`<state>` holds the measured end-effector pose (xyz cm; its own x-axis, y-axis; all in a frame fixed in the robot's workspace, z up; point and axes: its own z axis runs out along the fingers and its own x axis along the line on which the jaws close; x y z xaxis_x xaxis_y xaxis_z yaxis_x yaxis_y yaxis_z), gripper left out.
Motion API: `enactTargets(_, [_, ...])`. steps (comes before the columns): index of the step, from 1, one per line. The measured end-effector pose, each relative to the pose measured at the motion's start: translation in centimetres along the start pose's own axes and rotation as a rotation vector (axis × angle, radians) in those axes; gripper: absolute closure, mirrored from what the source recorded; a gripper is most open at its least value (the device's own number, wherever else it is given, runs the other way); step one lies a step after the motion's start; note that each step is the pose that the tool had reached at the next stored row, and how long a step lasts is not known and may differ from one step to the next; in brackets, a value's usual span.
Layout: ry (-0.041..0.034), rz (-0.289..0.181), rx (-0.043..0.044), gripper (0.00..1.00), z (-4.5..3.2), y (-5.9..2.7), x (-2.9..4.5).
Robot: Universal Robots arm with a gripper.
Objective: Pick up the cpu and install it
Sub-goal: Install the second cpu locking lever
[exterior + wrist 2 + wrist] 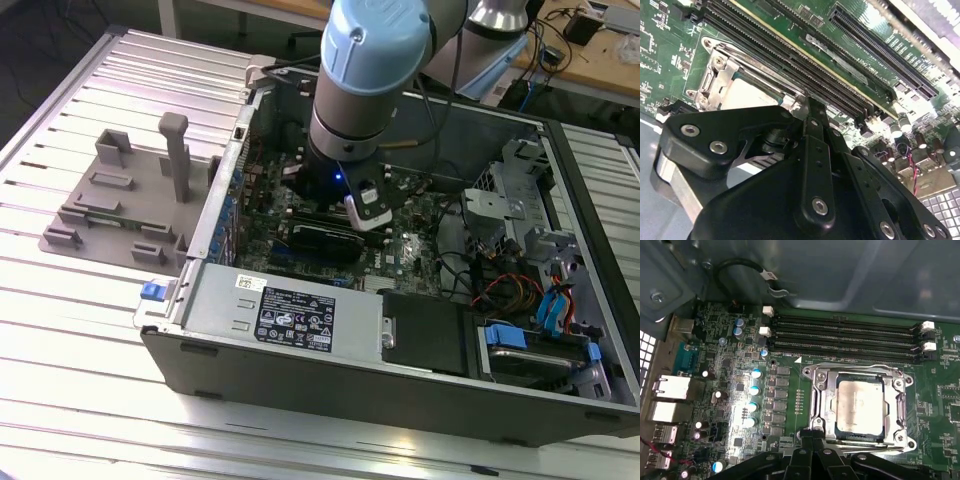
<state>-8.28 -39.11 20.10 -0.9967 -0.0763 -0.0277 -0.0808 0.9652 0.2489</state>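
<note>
A ribbed metal table point(90, 330) carries an open computer case point(300, 385), with a wooden bench point(600, 60) beyond it. On the exterior view's left of the case stands a grey fixture point(130, 195) with an upright post. The arm reaches down into the case over the green motherboard point(730, 365). A black label point(297, 317) on the near housing bears white print, too small to read. The cpu point(860, 406) sits in its metal socket frame point(815, 390), beside the memory slots point(845, 335). The gripper point(812, 440) hangs just near of the socket, fingertips pressed together, holding nothing
</note>
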Motion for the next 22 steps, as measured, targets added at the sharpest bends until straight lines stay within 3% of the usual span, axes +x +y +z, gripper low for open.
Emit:
enactTargets(6, [0.0004, 0.000, -0.0005, 0.89, -0.13, -0.54, -0.07])
enactTargets(16, [0.0003, 0.000, -0.0009, 0.89, -0.31, -0.74, -0.07])
enactTargets(18, [-0.0011, 0.000, -0.0096, 0.89, -0.31, -0.75, -0.07])
enactTargets(21, [-0.0069, -0.001, -0.0362, 0.89, -0.26, -0.74, -0.04])
enactTargets(22, [-0.0069, -0.001, -0.0365, 0.89, -0.25, -0.74, -0.01])
